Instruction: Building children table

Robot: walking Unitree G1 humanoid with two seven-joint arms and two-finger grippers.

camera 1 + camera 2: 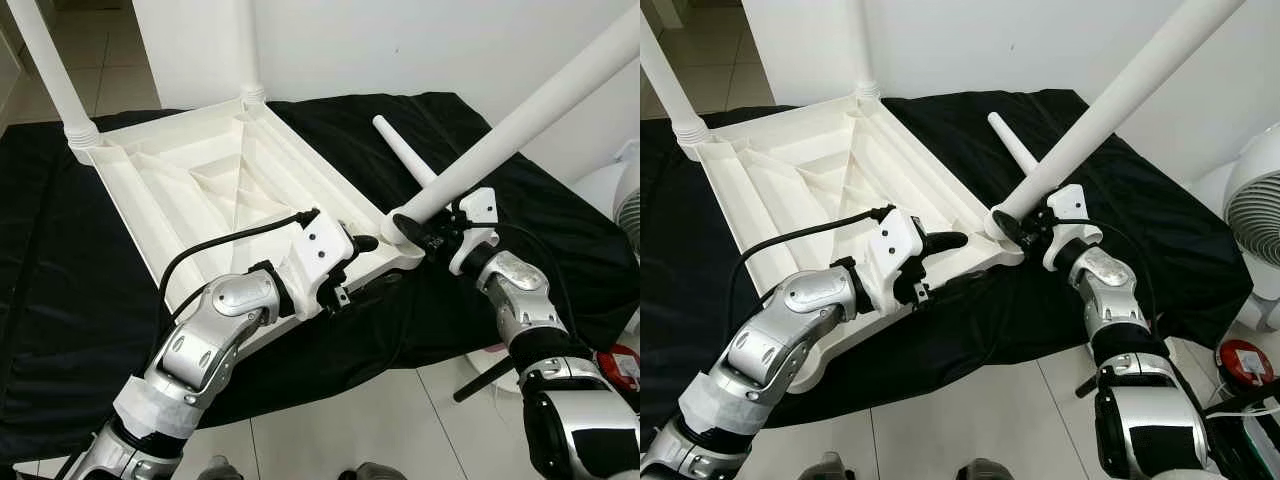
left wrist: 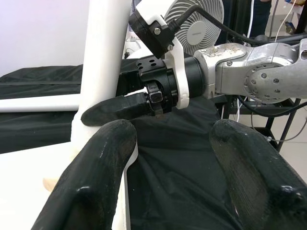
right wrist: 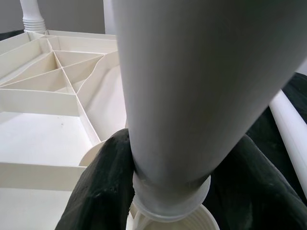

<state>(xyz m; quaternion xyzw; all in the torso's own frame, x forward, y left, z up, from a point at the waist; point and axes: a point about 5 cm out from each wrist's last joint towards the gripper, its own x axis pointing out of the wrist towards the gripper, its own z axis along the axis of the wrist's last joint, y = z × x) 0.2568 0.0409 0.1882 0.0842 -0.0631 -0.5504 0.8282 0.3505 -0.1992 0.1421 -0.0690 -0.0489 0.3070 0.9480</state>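
Leg axis: white leg (image 1: pixel 520 125) slants toward 2 o'clock, base in tabletop (image 1: pixel 200 180) corner socket.
Right gripper (image 1: pixel 408 228): clamped around leg's base.
Left gripper (image 1: pixel 362 245): spread apart, empty, at 9 o'clock of leg.

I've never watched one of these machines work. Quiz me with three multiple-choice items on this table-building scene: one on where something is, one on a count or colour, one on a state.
1. Where does the spare leg lie?
A. on the black cloth
B. on the tiled floor
C. inside the tabletop

2. How many legs already stand on the far corners of the upturned tabletop?
A. none
B. two
C. four

3. What is the right pincer doing?
A. hanging open
B. gripping the fan
C. shut on a tilted leg

Answers: 1 A, it rests on the black cloth beside the tabletop. 2 B, one on each far corner. 3 C, its fingers clamp the tilted leg at the near corner.
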